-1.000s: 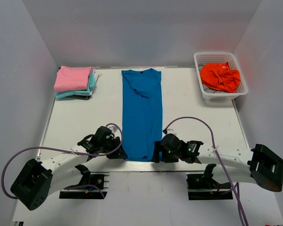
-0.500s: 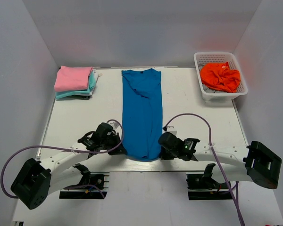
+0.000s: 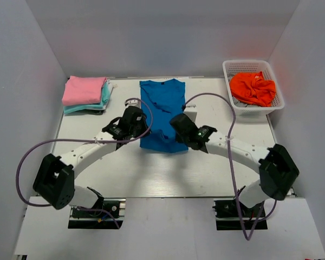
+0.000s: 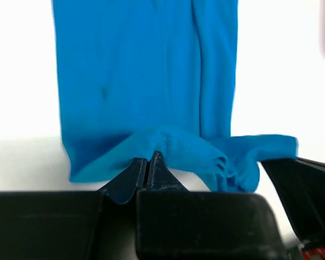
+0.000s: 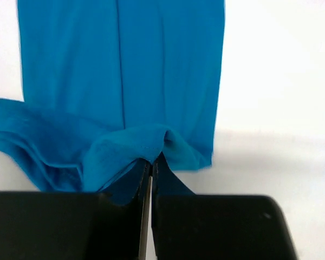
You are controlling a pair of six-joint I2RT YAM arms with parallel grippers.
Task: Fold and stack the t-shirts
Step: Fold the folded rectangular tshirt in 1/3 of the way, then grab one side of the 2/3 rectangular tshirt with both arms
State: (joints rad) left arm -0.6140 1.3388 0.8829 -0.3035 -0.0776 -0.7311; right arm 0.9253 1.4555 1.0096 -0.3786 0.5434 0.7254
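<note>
The left pincer [image 4: 148,162] is pinched tight on the near left hem corner of the blue shirt [image 3: 162,108], and the right pincer [image 5: 151,162] is clamped the same way on the near right corner. The shirt lies lengthwise from the middle of the desk [image 3: 216,162] toward 12 o'clock, its gripped hem bunched between the pincers. A pink shirt [image 3: 84,89] tops a teal shirt [image 3: 104,100] at 10 o'clock. An orange shirt [image 3: 253,88] sits in the basket [image 3: 226,66] at 2 o'clock.
</note>
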